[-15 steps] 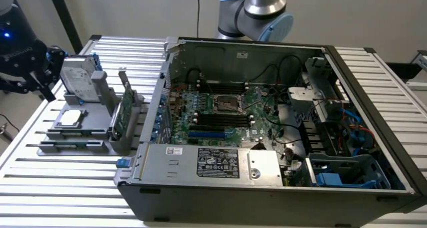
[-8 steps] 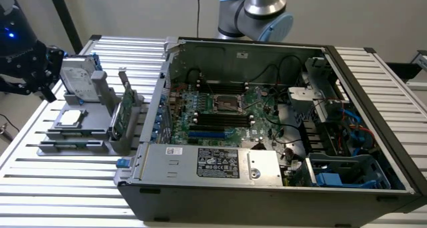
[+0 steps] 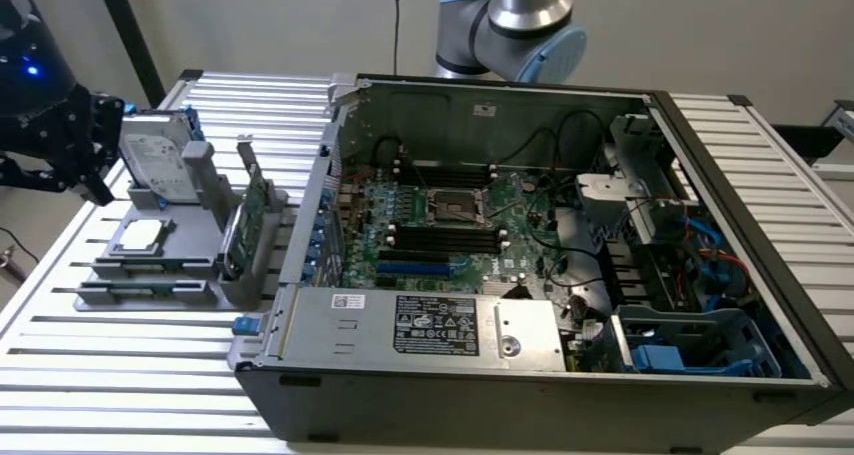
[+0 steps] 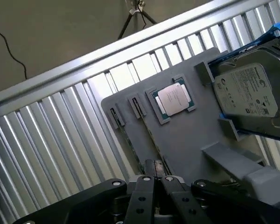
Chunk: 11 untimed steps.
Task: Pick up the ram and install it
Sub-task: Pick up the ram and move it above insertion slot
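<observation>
The work looks barely begun. In the middle of the exterior view the open computer case (image 3: 534, 415) shows its motherboard (image 3: 534, 205), and the long black memory slots (image 3: 441, 240) below the processor socket look empty, so nothing has been installed yet. The ram (image 3: 140, 289) appears to be the thin green strip lying low along the front of the gray holder (image 3: 187, 245), at the lower left of that view, though it is too slight to be sure of. The gripper (image 4: 155, 168) hangs at the far left edge of the exterior view, above and outside the holder. Its jaws are pressed together and nothing can be seen between them.

Around this, the slatted metal table (image 3: 107, 375) carries both the case and the holder. On the holder a silver hard drive (image 3: 154, 155) leans at the back, a green expansion card (image 3: 247, 225) stands upright on the side nearest the case, and a square processor (image 3: 140, 237) lies flat in the middle. The upright card and the case's left wall sit between the holder and the motherboard and would probably have to be cleared. Black cables droop across the board near the slots.
</observation>
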Available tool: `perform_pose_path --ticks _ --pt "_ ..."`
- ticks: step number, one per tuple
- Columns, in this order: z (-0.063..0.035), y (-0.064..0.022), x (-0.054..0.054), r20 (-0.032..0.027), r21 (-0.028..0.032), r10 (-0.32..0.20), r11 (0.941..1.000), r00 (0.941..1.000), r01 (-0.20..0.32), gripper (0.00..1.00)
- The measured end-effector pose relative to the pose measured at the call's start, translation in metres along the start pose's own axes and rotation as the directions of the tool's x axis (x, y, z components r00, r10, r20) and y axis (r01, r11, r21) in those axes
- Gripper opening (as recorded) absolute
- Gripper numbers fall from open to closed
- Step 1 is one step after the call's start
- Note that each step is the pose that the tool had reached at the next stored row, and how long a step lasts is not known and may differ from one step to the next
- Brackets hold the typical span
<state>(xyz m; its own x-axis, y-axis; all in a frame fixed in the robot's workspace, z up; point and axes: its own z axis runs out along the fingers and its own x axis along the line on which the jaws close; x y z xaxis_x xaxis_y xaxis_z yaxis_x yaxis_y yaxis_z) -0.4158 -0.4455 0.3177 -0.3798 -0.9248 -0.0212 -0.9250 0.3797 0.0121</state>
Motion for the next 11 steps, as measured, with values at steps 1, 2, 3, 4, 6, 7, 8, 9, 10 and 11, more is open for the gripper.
perform_pose_path --ticks 1,2,3,4,6,7,8,9,10,11 --pt "0.0003 0.0 0.0 -0.0002 -0.0004 -0.019 0.9998 0.9998 0.019 0.11" --pt "0.0007 0.0 0.0 -0.0004 -0.0008 -0.037 0.9993 0.9993 0.037 0.11" --pt "0.001 0.0 0.0 -0.0006 -0.0012 -0.055 0.9985 0.9985 0.055 0.11" --pt "0.0013 0.0 0.0 -0.0008 -0.0016 -0.073 0.9973 0.9973 0.073 0.11" --pt "0.0019 0.0 0.0 -0.0012 -0.0025 -0.11 0.9939 0.9939 0.11 0.11" --pt "0.0022 0.0 0.0001 -0.0014 -0.0029 -0.127 0.9919 0.9919 0.127 0.11" --pt "0.0026 0.0 0.0001 -0.0016 -0.0032 -0.145 0.9894 0.9894 0.145 0.11" --pt "0.0029 0.0 0.0001 -0.0017 -0.0036 -0.163 0.9867 0.9867 0.163 0.11" --pt "0.0032 0.0 0.0001 -0.0019 -0.0041 -0.182 0.9833 0.9833 0.182 0.11" --pt "0.0035 0.0 0.0001 -0.002 -0.0045 -0.199 0.9799 0.9799 0.199 0.11"
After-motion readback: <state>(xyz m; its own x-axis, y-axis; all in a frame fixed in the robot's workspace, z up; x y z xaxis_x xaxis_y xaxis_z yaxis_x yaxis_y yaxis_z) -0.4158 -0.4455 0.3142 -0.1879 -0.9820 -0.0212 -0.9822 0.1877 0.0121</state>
